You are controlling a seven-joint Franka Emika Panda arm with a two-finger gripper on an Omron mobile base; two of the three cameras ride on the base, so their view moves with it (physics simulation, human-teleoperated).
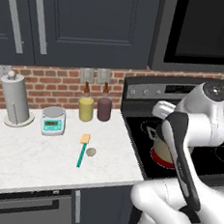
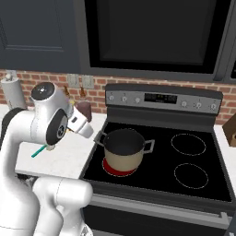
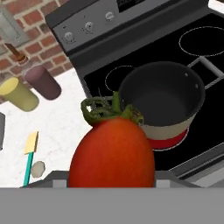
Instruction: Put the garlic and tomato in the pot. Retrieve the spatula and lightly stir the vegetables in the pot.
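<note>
In the hand view a large dark red tomato (image 3: 113,153) with a green stem sits right in front of the camera, and my gripper (image 2: 85,128) is shut on it; its fingers show at the bottom edge on either side of the fruit. I hold it above the counter edge, left of the beige pot (image 2: 122,159), which stands on the front left burner. The pot (image 3: 168,127) has a dark inside with nothing in it. The pale garlic (image 1: 91,151) lies on the white counter beside the teal spatula (image 1: 83,150) with its yellow blade. Garlic (image 3: 38,169) and spatula (image 3: 29,157) lie at the lower left of the hand view.
A yellow bottle (image 1: 85,109) and a maroon bottle (image 1: 104,108) stand at the brick wall. A small scale (image 1: 53,120) and a paper towel holder (image 1: 15,100) are further left. The black stovetop (image 2: 193,152) has bare burners to the right of the pot.
</note>
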